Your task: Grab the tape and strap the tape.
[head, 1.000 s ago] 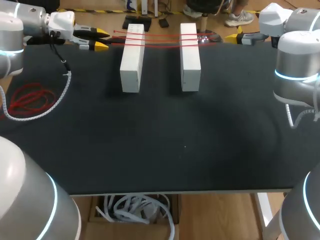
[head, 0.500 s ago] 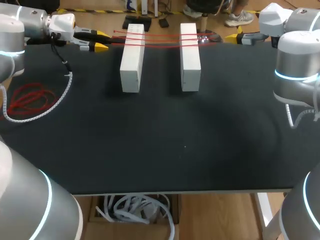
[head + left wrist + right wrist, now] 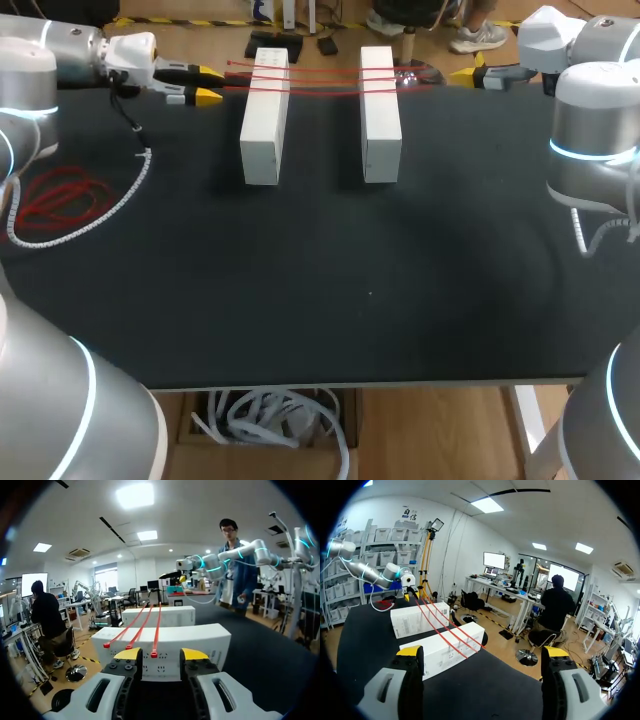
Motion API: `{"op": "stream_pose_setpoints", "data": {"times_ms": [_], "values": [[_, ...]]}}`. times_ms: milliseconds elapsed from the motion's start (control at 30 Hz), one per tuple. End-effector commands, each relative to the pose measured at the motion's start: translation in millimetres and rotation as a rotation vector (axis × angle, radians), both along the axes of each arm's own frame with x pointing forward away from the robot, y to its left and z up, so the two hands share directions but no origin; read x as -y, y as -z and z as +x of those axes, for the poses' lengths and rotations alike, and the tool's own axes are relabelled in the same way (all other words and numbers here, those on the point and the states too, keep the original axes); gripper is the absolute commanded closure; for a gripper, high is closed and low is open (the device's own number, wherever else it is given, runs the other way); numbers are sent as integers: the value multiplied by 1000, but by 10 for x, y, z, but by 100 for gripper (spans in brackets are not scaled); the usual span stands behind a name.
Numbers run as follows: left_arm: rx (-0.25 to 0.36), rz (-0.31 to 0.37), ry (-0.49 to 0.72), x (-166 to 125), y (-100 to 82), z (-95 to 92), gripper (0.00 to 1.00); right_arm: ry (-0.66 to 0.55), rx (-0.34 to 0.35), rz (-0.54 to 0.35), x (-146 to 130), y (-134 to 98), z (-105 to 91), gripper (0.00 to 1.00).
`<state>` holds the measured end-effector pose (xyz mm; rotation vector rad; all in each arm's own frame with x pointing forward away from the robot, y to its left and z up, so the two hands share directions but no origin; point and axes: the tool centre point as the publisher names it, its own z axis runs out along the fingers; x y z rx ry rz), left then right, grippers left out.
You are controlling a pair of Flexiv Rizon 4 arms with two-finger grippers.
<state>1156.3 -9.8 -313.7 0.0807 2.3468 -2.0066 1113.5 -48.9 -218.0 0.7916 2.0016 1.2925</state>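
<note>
Two white blocks (image 3: 265, 115) (image 3: 380, 112) lie side by side at the table's far edge. Three red tape straps (image 3: 320, 78) run taut across both. In the left wrist view their ends (image 3: 131, 646) stick out past the near block (image 3: 185, 645). One end (image 3: 154, 653) sits between the fingers of my left gripper (image 3: 160, 655), and neither finger touches it. That gripper (image 3: 207, 84) is open, just left of the left block. My right gripper (image 3: 468, 72) stands wide open off the right block's far end, holding nothing (image 3: 482, 652). In the right wrist view the straps (image 3: 440, 625) cross both blocks.
A loose bundle of red tape (image 3: 55, 195) lies near the table's left edge. Around it curves the white coiled cable (image 3: 100, 200) of my left arm. The black tabletop (image 3: 350, 290) stretches in front of the blocks to the near edge.
My left gripper has shifted a little to the right, toward the left block and the strap ends, and its fingers have narrowed slightly. The right arm has not moved.
</note>
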Motion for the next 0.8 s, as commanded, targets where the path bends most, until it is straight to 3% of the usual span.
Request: {"op": "stream_pose_setpoints", "data": {"times_ms": [33,300,467,800], "values": [[-28,-4,142,-11,60,90,69,0,0,0,1,1,2,0],[-30,-9,144,20,73,85,71,0,0,0,1,1,2,0],[-32,-11,144,28,74,83,78,0,0,0,1,1,2,0],[-35,-12,144,31,78,79,76,0,0,0,1,1,2,0]]}}
